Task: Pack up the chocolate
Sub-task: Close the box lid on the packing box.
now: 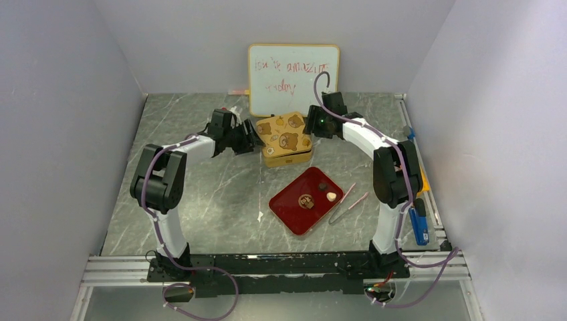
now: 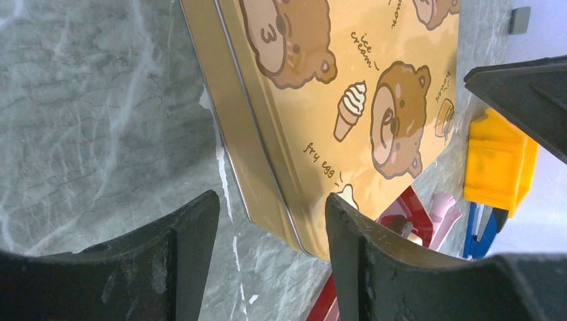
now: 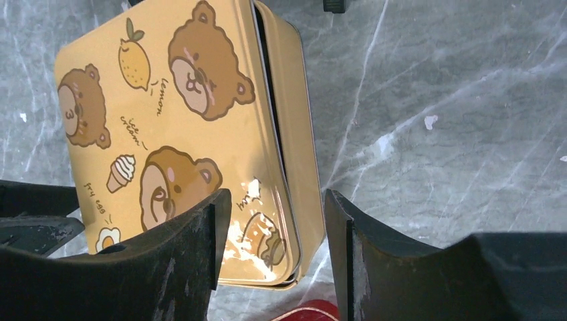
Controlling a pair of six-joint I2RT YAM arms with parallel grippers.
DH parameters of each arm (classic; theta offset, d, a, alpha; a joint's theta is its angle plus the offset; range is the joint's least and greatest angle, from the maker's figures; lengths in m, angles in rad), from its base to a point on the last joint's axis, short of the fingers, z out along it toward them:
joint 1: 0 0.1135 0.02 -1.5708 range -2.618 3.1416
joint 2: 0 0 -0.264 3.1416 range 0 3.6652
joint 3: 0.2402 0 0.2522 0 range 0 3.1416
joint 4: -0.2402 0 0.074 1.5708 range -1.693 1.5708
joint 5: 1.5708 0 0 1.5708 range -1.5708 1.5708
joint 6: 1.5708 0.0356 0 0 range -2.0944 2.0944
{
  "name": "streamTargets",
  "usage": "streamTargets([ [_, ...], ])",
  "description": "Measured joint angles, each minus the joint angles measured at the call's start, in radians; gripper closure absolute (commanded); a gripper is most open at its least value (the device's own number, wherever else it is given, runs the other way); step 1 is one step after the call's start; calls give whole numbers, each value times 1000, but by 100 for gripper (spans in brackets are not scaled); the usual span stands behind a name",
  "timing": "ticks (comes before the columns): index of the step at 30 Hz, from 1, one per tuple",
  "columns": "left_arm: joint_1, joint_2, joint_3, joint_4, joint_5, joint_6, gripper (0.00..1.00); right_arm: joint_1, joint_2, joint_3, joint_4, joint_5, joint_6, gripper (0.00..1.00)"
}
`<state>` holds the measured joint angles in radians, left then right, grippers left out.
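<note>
Tabletop [image 1: 200, 200] in a grey veined marble pattern carries everything. At its left, the left gripper [image 2: 271, 200] reaches toward the tin [image 1: 286, 140] and sits just beside the tin's left side in the overhead view. Its wrist camera shows the jaws standing wide, with the tin's corner and side wall in the gap between them (whether either finger touches the metal cannot be told). The tin is a yellow rectangular box printed with bears, a lemon and an ice cream. Its lid is on, and a dark slit shows between lid and base along one long edge. Behind it a whiteboard [image 1: 293, 79] with red scribble stands against the back wall. The right gripper [image 3: 277, 194] hangs at the tin's right side, its jaws likewise wide apart and gripping nothing. Nearer the arms' bases lies a red tray [image 1: 294, 215], apart from the tin. The chocolate [image 1: 307, 200] sits on the tray as three small pieces: one round and brown, one dark, one cream. Just beside the tray's right edge lie pink tweezers [image 1: 348, 200]. A yellow block [image 1: 423, 182] and a blue-handled tool [image 1: 418, 226] rest at the table's right rim.
</note>
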<state>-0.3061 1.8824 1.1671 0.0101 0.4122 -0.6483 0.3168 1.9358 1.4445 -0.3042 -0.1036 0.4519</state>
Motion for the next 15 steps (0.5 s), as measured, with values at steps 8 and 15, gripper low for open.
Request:
streamTargets([
  [8,19,0,0,16,-8,-23,36,-8,29,53,-2,-14,-7,43],
  [15,34,10,1,63,-8,-49,36,-43,107,121,4,-75,-9,43],
])
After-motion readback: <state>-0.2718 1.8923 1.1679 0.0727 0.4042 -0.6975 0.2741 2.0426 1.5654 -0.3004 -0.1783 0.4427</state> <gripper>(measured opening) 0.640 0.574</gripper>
